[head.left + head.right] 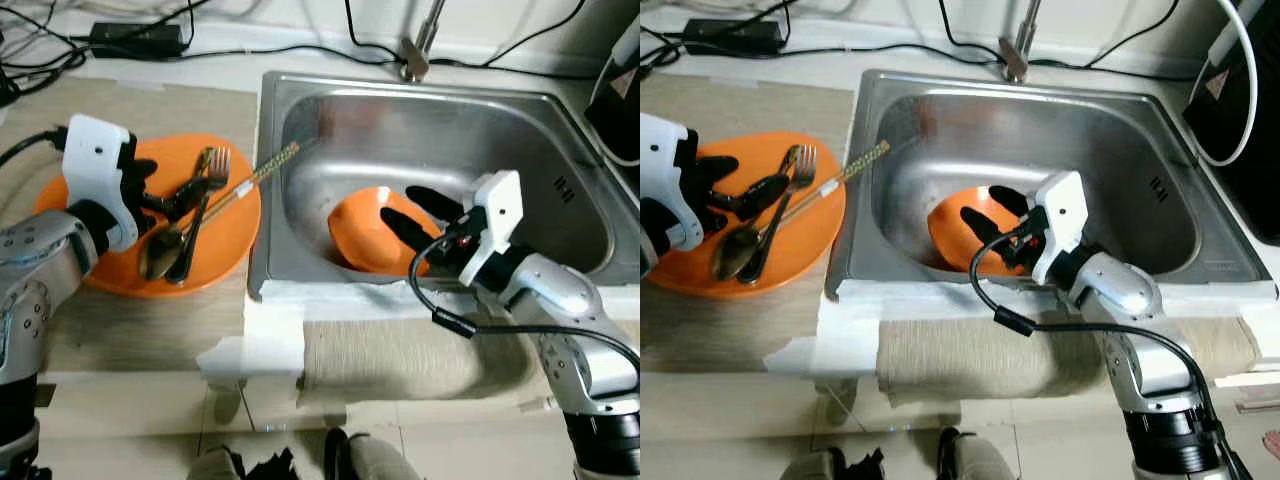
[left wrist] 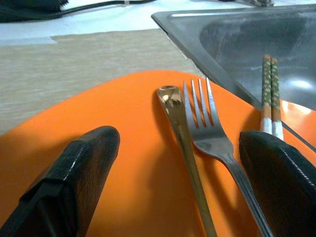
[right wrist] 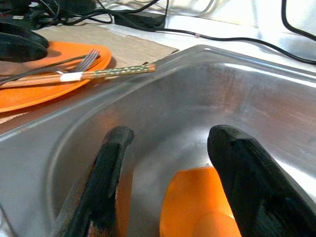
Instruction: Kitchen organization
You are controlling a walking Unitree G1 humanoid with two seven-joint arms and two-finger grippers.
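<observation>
An orange plate (image 1: 228, 240) lies on the counter left of the sink. It carries a spoon (image 1: 160, 250), a fork (image 1: 207, 190) and a pair of chopsticks (image 1: 262, 176) whose tips stick out over the sink rim. My left gripper (image 1: 190, 190) hangs low over the plate, open, and the spoon (image 2: 180, 128) and fork (image 2: 212, 133) lie between its fingers (image 2: 74, 173). An orange bowl (image 1: 358, 238) rests tilted in the steel sink (image 1: 520, 150). My right gripper (image 1: 400, 203) is inside the sink just above the bowl (image 3: 197, 202), open, holding nothing.
A faucet (image 1: 420, 50) stands behind the sink. A black power adapter (image 1: 135, 40) and cables run along the back of the counter. White padding (image 1: 270, 340) covers the sink's front edge. A dark appliance (image 1: 620, 100) sits at the far right.
</observation>
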